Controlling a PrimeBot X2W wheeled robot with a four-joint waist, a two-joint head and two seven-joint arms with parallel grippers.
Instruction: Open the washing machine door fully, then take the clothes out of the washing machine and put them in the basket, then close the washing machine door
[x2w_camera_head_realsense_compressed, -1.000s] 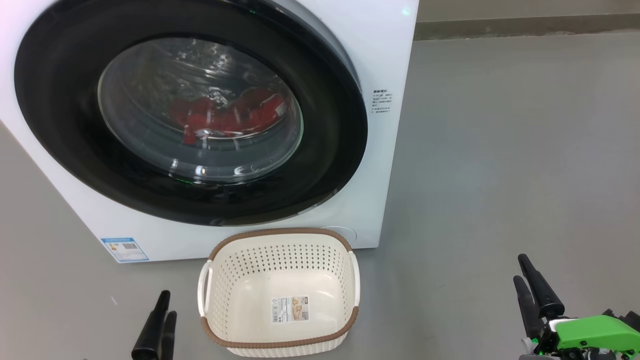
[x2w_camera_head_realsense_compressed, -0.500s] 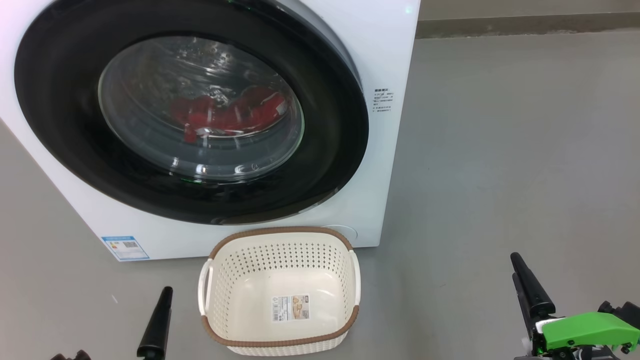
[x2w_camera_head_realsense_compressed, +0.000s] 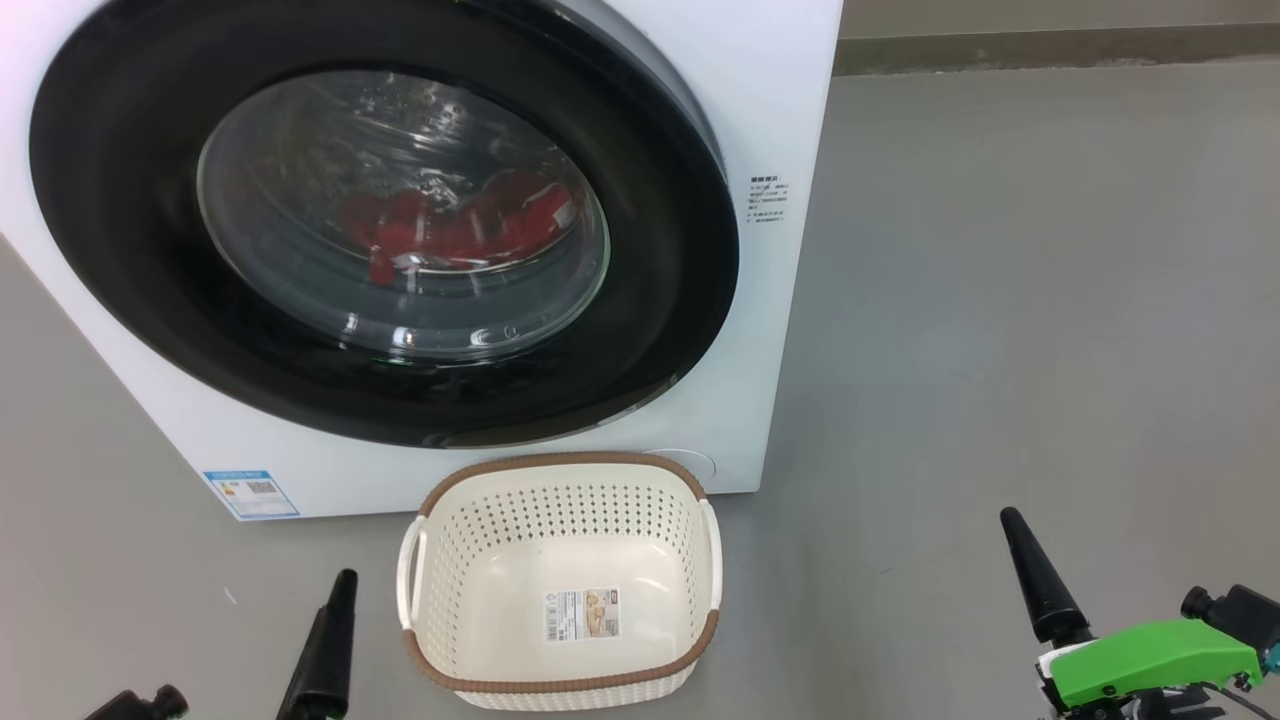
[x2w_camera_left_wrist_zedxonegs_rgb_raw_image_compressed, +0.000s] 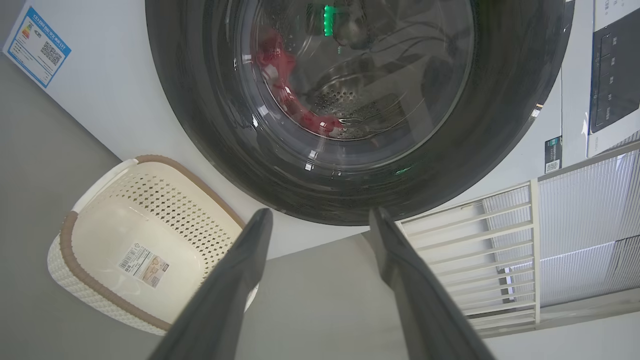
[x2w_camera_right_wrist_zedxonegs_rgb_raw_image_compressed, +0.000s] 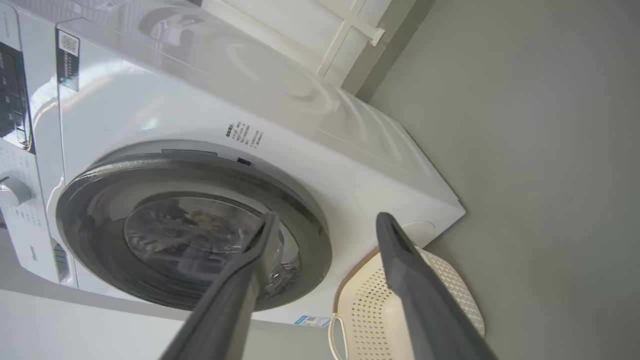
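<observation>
Right gripper was wide, empty; washing machine door lay toward its 10 o'clock. Left gripper, also wide, sat at the door's 6 o'clock.

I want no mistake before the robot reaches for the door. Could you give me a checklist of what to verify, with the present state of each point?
1. Door open: not ok, it covers the opening.
2. Clothes inside: ok, red cloth shows through the door.
3. Basket ready: ok, empty, on the floor in front of the washing machine.
4. Left hand free: ok, open, holds nothing.
5. Right hand free: ok, open, holds nothing.
6. Door unlatched: cannot tell.
</observation>
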